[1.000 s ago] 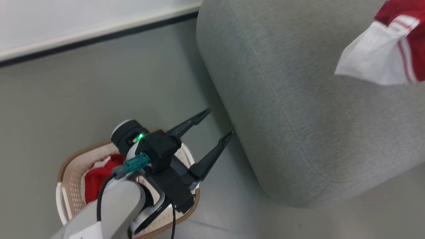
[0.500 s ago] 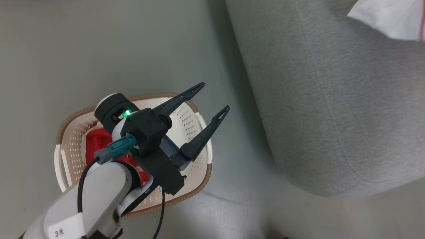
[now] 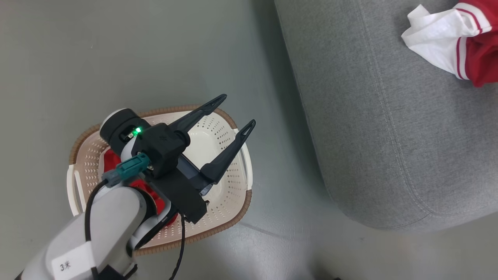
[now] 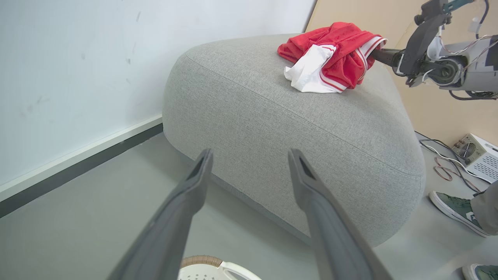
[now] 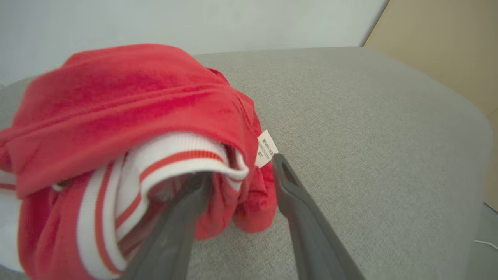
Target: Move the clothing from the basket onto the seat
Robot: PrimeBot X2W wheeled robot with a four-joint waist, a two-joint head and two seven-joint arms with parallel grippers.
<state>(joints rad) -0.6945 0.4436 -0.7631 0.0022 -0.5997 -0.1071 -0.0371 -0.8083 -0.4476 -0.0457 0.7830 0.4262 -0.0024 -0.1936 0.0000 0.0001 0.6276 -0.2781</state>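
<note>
1. Fabric of the striped garment (image 5: 116,128) now lies bunched on the seat (image 3: 369,116), near the side that faces the basket (image 3: 229,194), with red folds over white panels.
2. The right tool (image 5: 240,169) was pinched together a second ago and has just parted its fingers. They stand apart with a loose fold of the waistband between them, and one finger is tucked under that band. I judge this to be a release, so the first garment counts as delivered.
3. The band draped over that finger could drag along when the tool backs out, so a slow, straight withdrawal looks safest.
4. The head camera has swung down over the same second, so the basket shows more fully. That is the camera turning, not the basket moving.
5. The left tool (image 3: 238,110) hovers above the basket's bare end as before, fingers spread wide and holding nothing.
6. The plain red garment (image 3: 111,161) lies at the basket's other end, partly hidden under the left arm. It is the half of the task still to do. The left tool is near it but points away, toward the seat.
</note>
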